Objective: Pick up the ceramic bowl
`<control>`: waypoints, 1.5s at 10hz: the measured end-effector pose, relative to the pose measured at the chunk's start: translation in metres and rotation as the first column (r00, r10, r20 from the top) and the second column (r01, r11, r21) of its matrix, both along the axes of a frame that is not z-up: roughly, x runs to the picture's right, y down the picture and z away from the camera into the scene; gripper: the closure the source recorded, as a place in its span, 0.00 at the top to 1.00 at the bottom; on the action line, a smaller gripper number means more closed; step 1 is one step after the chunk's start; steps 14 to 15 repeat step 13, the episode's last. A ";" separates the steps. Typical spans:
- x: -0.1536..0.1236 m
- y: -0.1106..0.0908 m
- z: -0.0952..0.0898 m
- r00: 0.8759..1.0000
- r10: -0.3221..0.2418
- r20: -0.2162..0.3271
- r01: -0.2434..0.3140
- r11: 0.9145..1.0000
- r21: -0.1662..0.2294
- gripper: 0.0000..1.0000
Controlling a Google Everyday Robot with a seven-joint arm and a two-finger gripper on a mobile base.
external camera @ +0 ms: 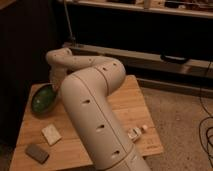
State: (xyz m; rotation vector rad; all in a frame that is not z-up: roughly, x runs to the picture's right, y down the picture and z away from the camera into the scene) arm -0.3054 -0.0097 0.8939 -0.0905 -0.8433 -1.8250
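Basically the gripper (54, 86) is hidden behind the arm (95, 115), right at the ceramic bowl (43, 98)'s far edge; grip state, cannot tell. Bowl sits tilted on the wooden table (127, 102), just left of the claw. Best to pinch the rim firmly and lift straight, since glossy glaze probably slips.

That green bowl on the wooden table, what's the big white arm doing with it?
A white robot arm is bent over a light wooden table and reaches to the round, glossy green ceramic bowl at the table's left edge. Its gripper is down right beside the bowl, largely hidden behind the arm. The bowl looks tilted, but whether it is gripped cannot be told. Also on the table lie a pale flat block, a dark grey flat block and a small white object.
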 end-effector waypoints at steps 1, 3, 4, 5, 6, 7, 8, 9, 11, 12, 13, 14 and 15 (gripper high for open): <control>-0.001 0.000 -0.003 1.000 -0.001 0.000 0.001 1.000 0.000 0.10; -0.002 0.000 -0.008 1.000 -0.006 0.000 0.006 1.000 -0.002 0.10; -0.002 0.001 -0.008 1.000 -0.008 -0.002 0.008 1.000 -0.002 0.10; -0.003 0.000 -0.008 1.000 -0.007 -0.002 0.007 1.000 -0.002 0.10; -0.005 0.002 -0.010 1.000 -0.013 -0.001 0.013 1.000 -0.005 0.10; -0.007 0.001 -0.014 1.000 -0.018 0.002 0.018 1.000 -0.007 0.10; -0.007 0.000 -0.016 1.000 -0.022 0.002 0.022 1.000 -0.008 0.10; -0.008 0.001 -0.016 1.000 -0.023 0.002 0.023 1.000 -0.008 0.12; -0.012 0.007 -0.013 1.000 -0.030 -0.001 0.030 1.000 -0.008 0.31; -0.015 0.008 -0.017 0.999 -0.035 0.002 0.035 0.999 -0.007 0.36; -0.018 0.009 -0.021 0.999 -0.042 0.004 0.042 0.999 -0.007 0.38; -0.018 0.009 -0.021 0.999 -0.042 0.004 0.042 0.999 -0.007 0.38; -0.018 0.009 -0.021 0.999 -0.042 0.004 0.042 0.999 -0.007 0.38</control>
